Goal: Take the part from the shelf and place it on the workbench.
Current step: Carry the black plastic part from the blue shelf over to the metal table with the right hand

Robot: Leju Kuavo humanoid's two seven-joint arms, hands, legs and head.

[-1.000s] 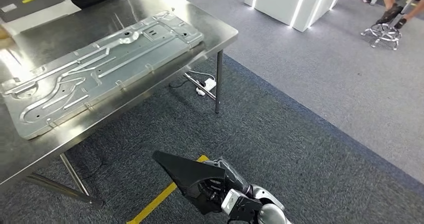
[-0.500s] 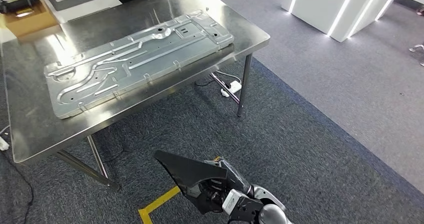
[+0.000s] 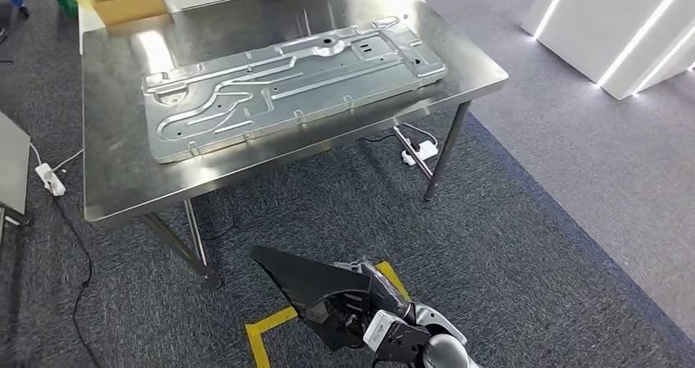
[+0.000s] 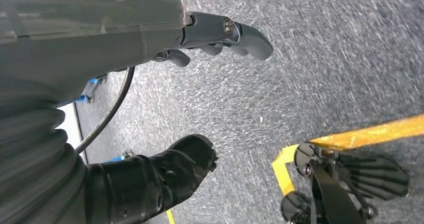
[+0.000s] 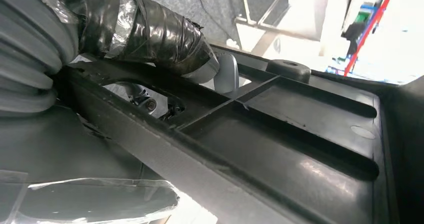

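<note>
The steel bench fills the head view from 10 to 1 o'clock, standing on grey carpet. A long stamped metal panel lies flat across it. At 6 o'clock the right hand grips the black part, low over yellow floor tape and well short of the bench. The left hand hangs over the carpet, fingers apart, holding nothing.

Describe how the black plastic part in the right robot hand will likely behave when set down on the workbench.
The black plastic part looks stiff: its ribs hold straight in the right robot hand. Probably light, since one hand carries it. Its flat face should rest steady on the workbench, though the steel looks slick.
</note>
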